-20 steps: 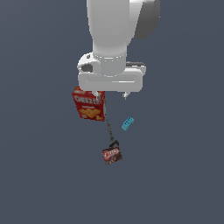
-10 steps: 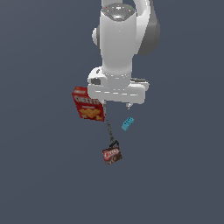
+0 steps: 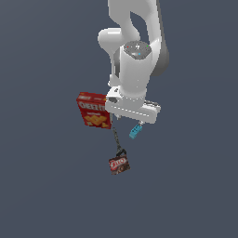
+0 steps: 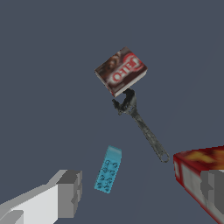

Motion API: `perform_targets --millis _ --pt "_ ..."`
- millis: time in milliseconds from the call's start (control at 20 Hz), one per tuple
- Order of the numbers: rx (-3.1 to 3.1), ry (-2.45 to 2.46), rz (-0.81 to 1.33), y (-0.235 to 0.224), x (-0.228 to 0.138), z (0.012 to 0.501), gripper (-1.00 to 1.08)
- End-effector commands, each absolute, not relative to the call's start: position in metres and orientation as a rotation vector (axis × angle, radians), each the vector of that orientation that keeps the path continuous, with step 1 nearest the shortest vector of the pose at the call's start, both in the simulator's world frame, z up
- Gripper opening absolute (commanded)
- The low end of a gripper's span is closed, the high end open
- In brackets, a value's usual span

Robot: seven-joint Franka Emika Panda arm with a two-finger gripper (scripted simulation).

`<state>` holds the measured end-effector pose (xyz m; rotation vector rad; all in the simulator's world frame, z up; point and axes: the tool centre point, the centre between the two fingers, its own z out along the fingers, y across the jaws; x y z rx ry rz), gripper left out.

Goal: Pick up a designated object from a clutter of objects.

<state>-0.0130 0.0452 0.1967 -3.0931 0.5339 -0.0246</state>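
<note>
Lying flat on the grey floor, the blue brick [image 4: 108, 169], oblong, plastic and studded on top, runs its long axis towards the brown cookie pack [image 4: 120, 71]. The gripper [image 4: 142, 192] hangs over it, fingers [image 4: 69, 194] wide apart, holding nothing. A thin dark wrench [image 4: 141, 124] links pack and red cardboard box [image 3: 94, 109].

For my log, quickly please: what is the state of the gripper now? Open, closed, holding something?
Gripper: open and holding nothing; the blue brick lies on the floor between its spread fingers, not touched.
</note>
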Motion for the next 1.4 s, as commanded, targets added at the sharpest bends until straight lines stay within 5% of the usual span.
perform_targets --millis 0,700,1350 --pt "-3.081 0.606 -0.023 0.053 -0.018 0.179 1.0" --pt "-2.994 0.955 -0.007 0.089 -0.058 0.097 1.0" --pt "-2.955 1.067 0.0 0.1 -0.076 0.072 1.0"
